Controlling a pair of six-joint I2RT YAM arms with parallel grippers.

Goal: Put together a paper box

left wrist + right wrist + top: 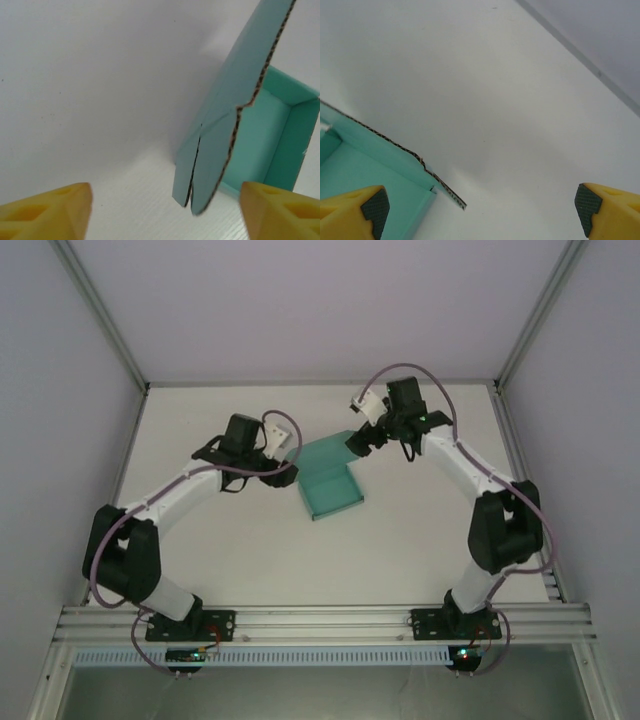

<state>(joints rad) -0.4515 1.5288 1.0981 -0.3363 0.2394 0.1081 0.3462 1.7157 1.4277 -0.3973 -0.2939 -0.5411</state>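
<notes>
Progress looks roughly halfway to me: the paper box [330, 483] sits mid-surface [420, 540] between the two arms, with a shallow tray formed and a long flap [235, 75] standing tilted on the far side.

For this step I'd pinch that flap near its free edge, hold the opposite wall with the other arm, and fold slowly along the crease. Card this thin probably buckles if you push mid-panel.

The left arm reaches forward and inward with its wrist well above the table. The left jaws are spread wide with nothing in them, just beside the box's left edge. The right arm [470, 475] bends in from the right. The right jaws are also wide apart and empty, near the box's far right corner.
</notes>
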